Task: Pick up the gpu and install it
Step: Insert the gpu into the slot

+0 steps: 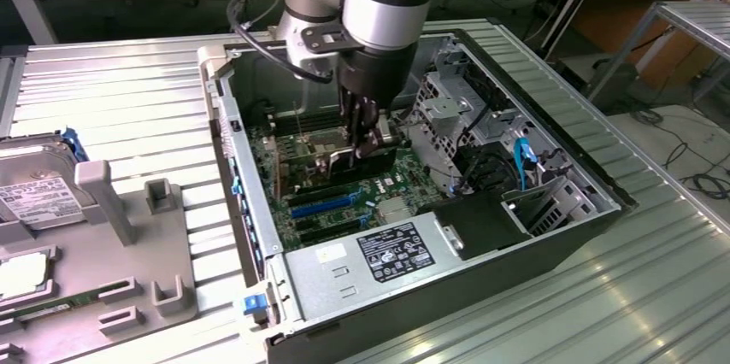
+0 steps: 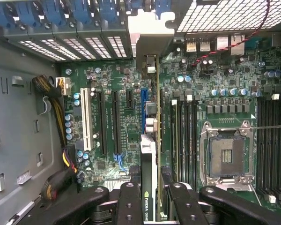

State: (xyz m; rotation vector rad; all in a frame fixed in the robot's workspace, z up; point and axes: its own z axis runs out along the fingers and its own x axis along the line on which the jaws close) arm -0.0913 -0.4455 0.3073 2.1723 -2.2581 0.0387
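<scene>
The gpu [image 2: 151, 140] stands on edge inside the open computer case [image 1: 593, 184], seen edge-on in the wrist view. Its silver end bracket [image 2: 148, 35] reaches the case's rear slot openings. My gripper [image 2: 154, 194] is opening at the card's upper edge, with one black finger [image 2: 130, 199] on each side. In the exterior view the gripper [image 1: 367, 137] reaches down into the case, and the gpu [image 1: 328, 161] sits low over the motherboard [image 1: 342, 206], among the expansion slots [image 2: 114, 122]. Whether the card is seated in a slot I cannot tell.
A silver power supply [image 1: 382, 253] fills the case's near end, with drive cages [image 1: 456, 112] at the exterior view's right. The empty CPU socket [image 2: 227, 152] and memory slots [image 2: 271, 140] lie beside the card. Outside, a hard drive [image 1: 34, 197], a memory stick [image 1: 51, 306] and a grey fixture [image 1: 143, 236] sit at the exterior view's left.
</scene>
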